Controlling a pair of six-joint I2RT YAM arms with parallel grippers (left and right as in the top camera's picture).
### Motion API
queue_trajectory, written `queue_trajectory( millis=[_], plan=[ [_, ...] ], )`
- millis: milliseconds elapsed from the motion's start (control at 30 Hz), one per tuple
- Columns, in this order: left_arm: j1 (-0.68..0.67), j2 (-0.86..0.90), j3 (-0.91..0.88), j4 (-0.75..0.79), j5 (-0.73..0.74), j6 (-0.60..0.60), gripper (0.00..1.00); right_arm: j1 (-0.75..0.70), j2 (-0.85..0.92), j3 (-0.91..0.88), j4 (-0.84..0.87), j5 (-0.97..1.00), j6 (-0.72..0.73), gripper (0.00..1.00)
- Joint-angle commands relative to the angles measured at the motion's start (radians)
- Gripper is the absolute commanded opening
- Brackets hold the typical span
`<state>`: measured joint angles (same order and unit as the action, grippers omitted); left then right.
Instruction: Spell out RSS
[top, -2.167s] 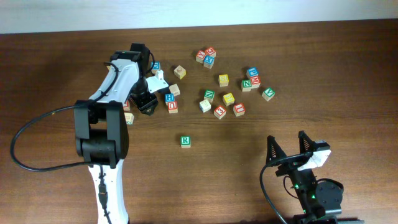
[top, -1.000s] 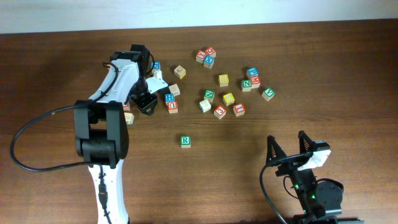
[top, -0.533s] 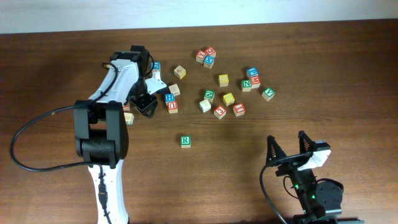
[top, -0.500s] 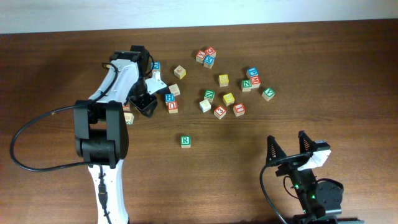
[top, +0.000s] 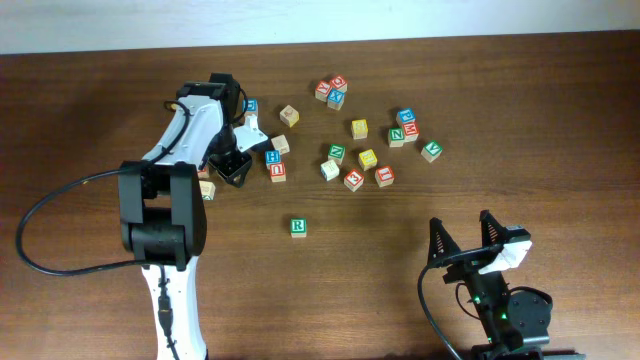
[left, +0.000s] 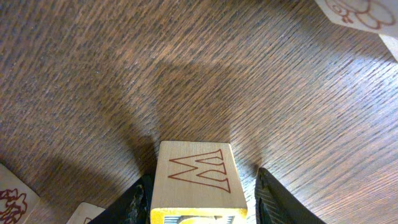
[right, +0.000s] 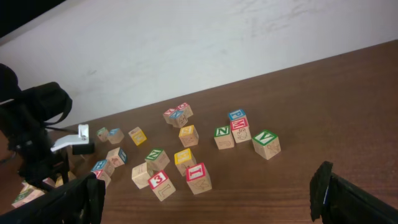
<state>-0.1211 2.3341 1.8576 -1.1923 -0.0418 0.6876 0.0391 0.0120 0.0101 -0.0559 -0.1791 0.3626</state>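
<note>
The green-edged R cube (top: 298, 227) stands alone in the middle of the table. Two yellow-edged cubes (top: 359, 128) (top: 367, 158) lie in the scattered group behind it; the right wrist view shows both (right: 188, 134) (right: 185, 157). My left gripper (top: 232, 165) points down at the left of the group. In the left wrist view a blue-edged cube (left: 196, 177), an outlined letter on its side, sits between the fingers (left: 272, 200) of that gripper (left: 200, 208). A thin gap shows on its right. My right gripper (top: 461, 225) (right: 208, 199) is open and empty at the front right.
Red, blue and green cubes are scattered behind the R: a red and blue cluster (top: 331, 91), a green N (top: 337, 152), a green-edged cube (top: 431, 151) at the far right, a blue cube (top: 272, 157) beside my left gripper. More pale cubes (left: 351, 11) edge the left wrist view.
The left gripper's jaws have drawn closer together round the blue-edged cube, and the gripper has shifted slightly. The right arm and the other cubes have not moved.
</note>
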Motion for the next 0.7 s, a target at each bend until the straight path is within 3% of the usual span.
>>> queue_trajectory(
  millis=[0,267,533,667],
  plan=[
    [0.004,0.023,-0.026,0.003,0.075,0.001,0.47,0.006,-0.003,-0.005,-0.005,-0.016,0.002,0.98],
    [0.004,0.023,-0.026,0.031,0.090,0.001,0.56,0.006,-0.003,-0.005,-0.005,-0.016,0.002,0.98],
    [0.013,0.023,-0.026,0.018,0.086,0.001,0.52,0.006,-0.003,-0.005,-0.005,-0.016,0.002,0.98],
    [0.013,0.023,-0.026,0.015,0.071,0.001,0.44,0.006,-0.003,-0.005,-0.005,-0.016,0.002,0.98]
  ],
)
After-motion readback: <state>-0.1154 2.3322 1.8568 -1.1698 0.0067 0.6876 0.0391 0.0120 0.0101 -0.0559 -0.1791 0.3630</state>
